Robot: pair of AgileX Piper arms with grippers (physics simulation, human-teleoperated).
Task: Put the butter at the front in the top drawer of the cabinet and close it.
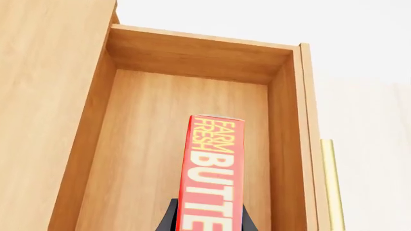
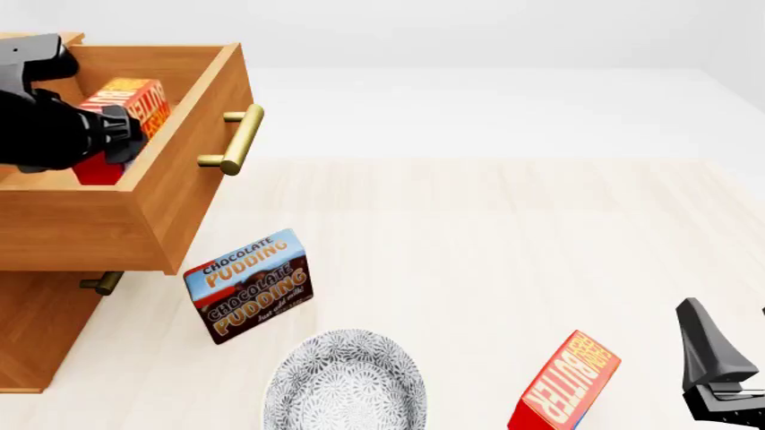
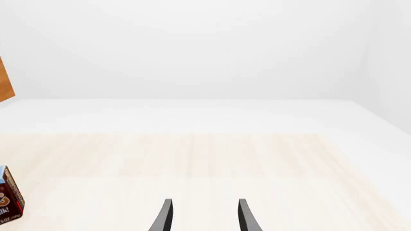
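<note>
Butter (image 1: 212,168) clamped by left gripper (image 1: 209,219), held inside pulled-out top drawer (image 2: 179,193) at far left, positioned for release. Right gripper (image 3: 202,216) parted, nothing held, idle near right.

A simulated household tabletop scene: a pale wood-grain counter (image 2: 502,242) set against blank white walls carries a honey-brown wooden cabinet (image 2: 36,331) with brass handles, grocery cartons including a Chocolate Pudding box (image 2: 249,287), and a patterned grey plate (image 2: 344,383).
</note>
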